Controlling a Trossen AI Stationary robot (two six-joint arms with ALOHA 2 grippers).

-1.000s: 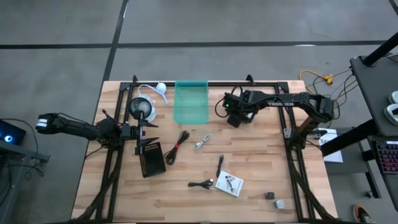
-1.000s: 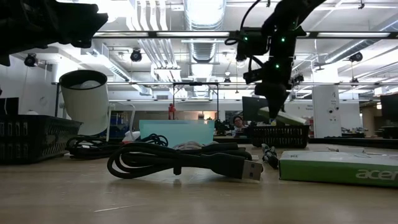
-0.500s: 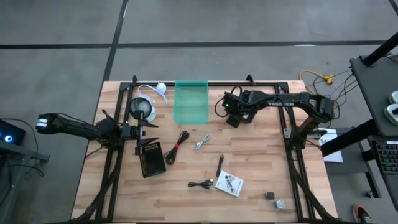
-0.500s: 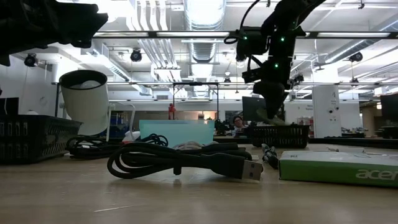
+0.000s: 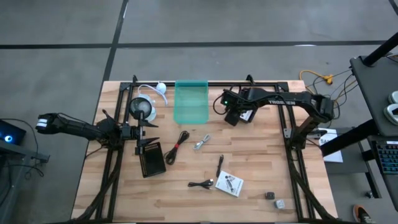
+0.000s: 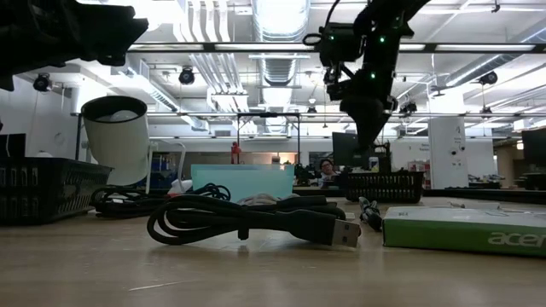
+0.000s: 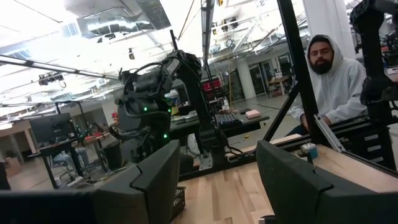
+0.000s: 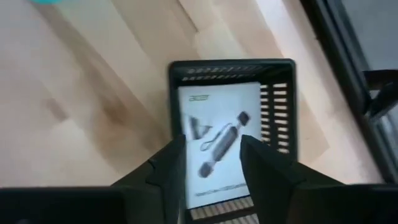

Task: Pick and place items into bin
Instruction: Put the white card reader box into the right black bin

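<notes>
Since the earlier frames, right gripper (image 5: 231, 111) has shifted slightly toward the upper left of the high view, and in the low view its white card is gone from between the fingers; all else on the table is unchanged.

High view, left to right: left gripper (image 5: 138, 132) at left of centre, just above a black tray (image 5: 152, 158); its fingers, in the left wrist view, stand apart with nothing between them; white lamp (image 5: 143, 109) at upper left beside a translucent green bin (image 5: 190, 101) at upper centre; black-and-red cable (image 5: 177, 145) at centre; small coiled grey-white cable just right of it; black cable (image 5: 201, 183) at lower centre; black pen-like stick (image 5: 219, 165) above a white printed card (image 5: 229, 183); two tiny grey blocks (image 5: 274, 199) at lower right.

Right gripper hangs at upper centre-right, just right of the green bin; the right wrist view shows its fingers parted and empty above a black slotted basket (image 8: 281, 115) on the wood, in which a white card with a printed drawing (image 8: 217, 146) lies flat.

Low view: coiled black cable (image 6: 247, 220) in the foreground, green-and-white box (image 6: 465, 228) at lower right, right gripper (image 6: 367, 136) raised at upper centre-right.
</notes>
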